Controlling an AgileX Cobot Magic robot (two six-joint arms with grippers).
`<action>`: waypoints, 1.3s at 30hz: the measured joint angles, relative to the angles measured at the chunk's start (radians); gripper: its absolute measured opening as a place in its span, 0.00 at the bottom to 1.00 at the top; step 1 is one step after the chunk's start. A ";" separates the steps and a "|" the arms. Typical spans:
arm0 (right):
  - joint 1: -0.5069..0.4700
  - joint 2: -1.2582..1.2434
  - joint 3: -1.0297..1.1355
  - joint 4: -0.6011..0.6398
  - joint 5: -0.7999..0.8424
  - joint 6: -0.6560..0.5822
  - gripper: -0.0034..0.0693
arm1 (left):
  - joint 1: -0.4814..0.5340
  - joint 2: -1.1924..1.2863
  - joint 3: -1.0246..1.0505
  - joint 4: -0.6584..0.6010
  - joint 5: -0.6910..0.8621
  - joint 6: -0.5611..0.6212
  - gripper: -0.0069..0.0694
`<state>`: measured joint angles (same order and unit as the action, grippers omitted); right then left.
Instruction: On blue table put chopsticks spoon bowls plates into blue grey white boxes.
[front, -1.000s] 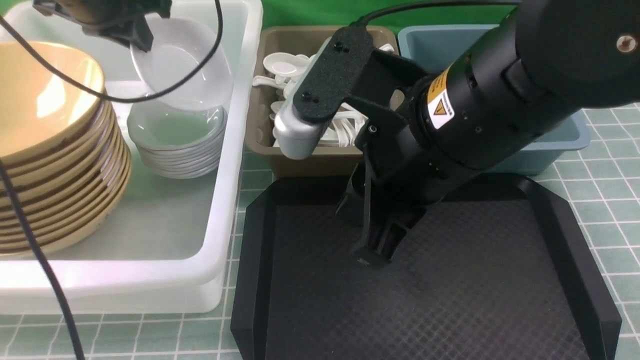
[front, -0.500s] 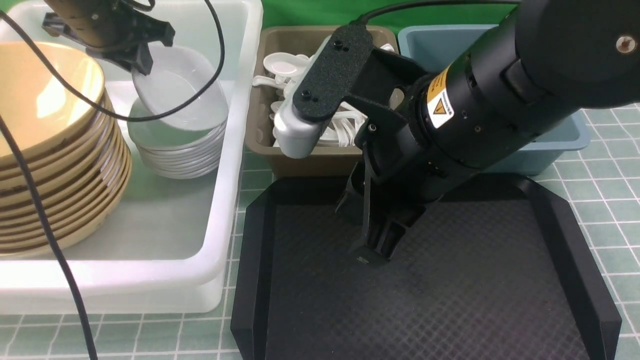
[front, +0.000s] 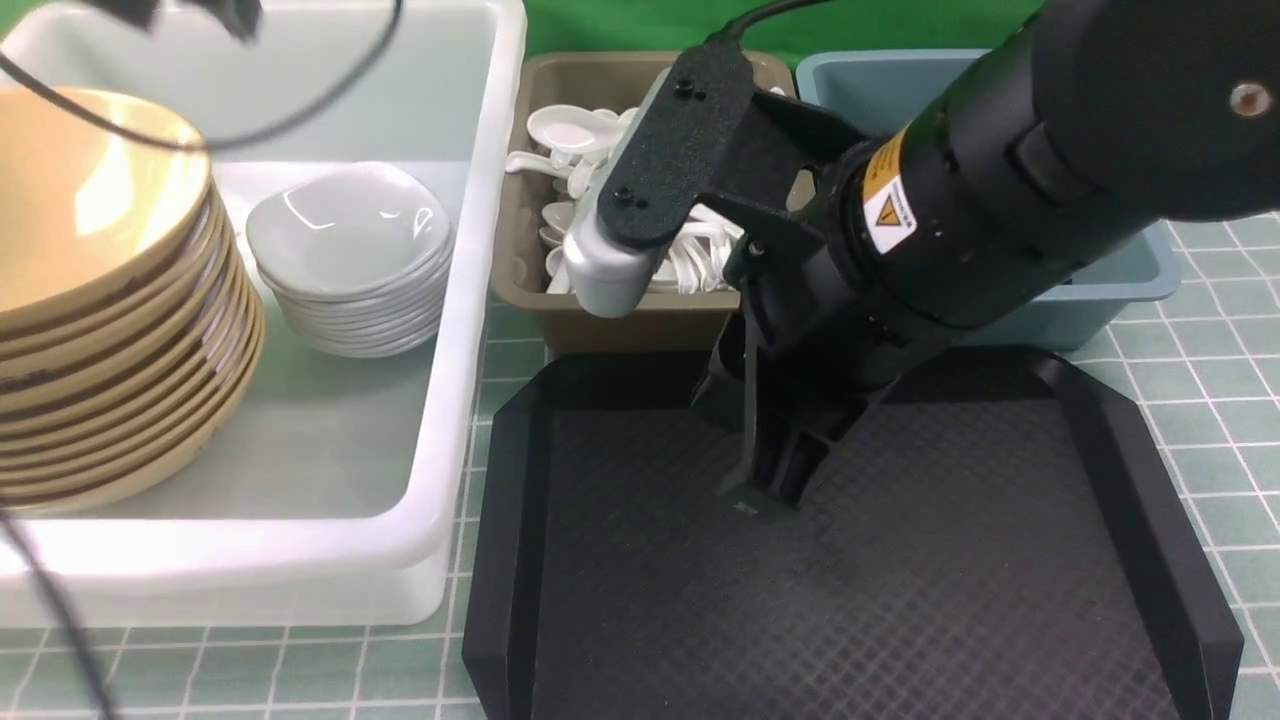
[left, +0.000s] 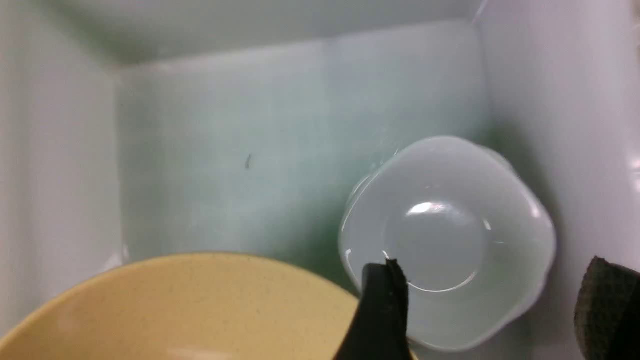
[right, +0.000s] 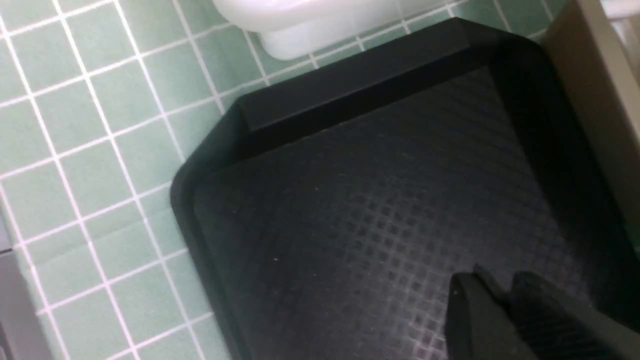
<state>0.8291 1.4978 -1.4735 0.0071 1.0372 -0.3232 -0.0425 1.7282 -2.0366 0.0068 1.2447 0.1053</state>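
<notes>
The left gripper (left: 492, 265) is hanging wide open and empty above the stack of plates (front: 345, 235), which is sitting beside the bowls (front: 90, 200) inside the white tub (front: 480, 300); the right gripper (front: 765, 495) is hovering over the black tray (front: 900, 600), fingers (right: 470, 310) nearly together (nothing between them); spoons (front: 570, 130) are lying in the grey-brown box (front: 640, 330).

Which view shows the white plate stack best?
Front view: the whole plate stack shows from the side, unobstructed, beside the tan bowls in the white tub. Left wrist view looks down on the top plate only, one finger of the left pincer overlapping its rim. Right wrist view shows none of it.
</notes>
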 joint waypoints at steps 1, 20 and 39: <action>0.000 -0.012 0.000 -0.007 0.000 0.001 0.24 | -0.009 -0.029 0.012 0.004 0.003 -0.002 0.62; 0.001 -0.575 0.363 -0.007 -0.355 -0.033 0.24 | -0.070 -1.137 1.178 0.016 -0.367 0.078 0.09; 0.001 -0.902 0.630 0.026 -0.517 -0.025 0.26 | -0.070 -1.745 1.613 0.098 -0.679 0.058 0.09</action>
<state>0.8299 0.5960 -0.8431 0.0327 0.5202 -0.3486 -0.1128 -0.0165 -0.4234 0.1045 0.5661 0.1634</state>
